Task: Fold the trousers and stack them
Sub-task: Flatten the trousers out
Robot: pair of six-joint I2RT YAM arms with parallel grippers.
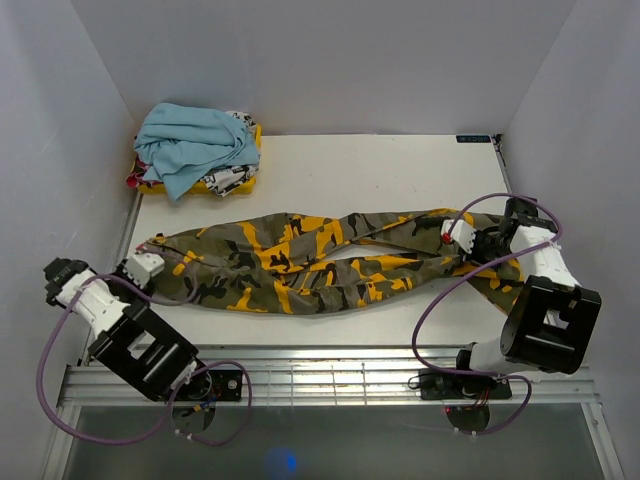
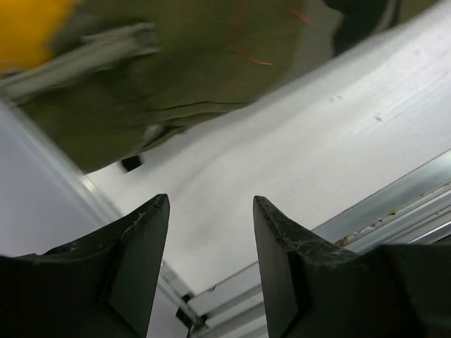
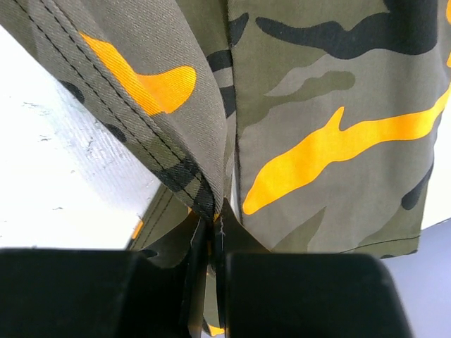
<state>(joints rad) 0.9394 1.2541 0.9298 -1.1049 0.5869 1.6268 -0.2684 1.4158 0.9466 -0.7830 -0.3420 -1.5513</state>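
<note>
The camouflage trousers (image 1: 310, 262) lie stretched across the table, waist at the left, legs crossing toward the right. My right gripper (image 1: 447, 238) is shut on a trouser leg; in the right wrist view the fabric (image 3: 310, 105) is pinched between the closed jaws (image 3: 211, 211). My left gripper (image 1: 160, 258) is open and empty at the waist end; in the left wrist view its fingertips (image 2: 211, 204) hover over bare table just short of the olive fabric (image 2: 176, 63).
A pile with a light blue garment (image 1: 195, 145) on a yellow and white printed one (image 1: 232, 182) sits at the back left. The table's metal front rail (image 1: 330, 365) runs along the near edge. White walls enclose the sides.
</note>
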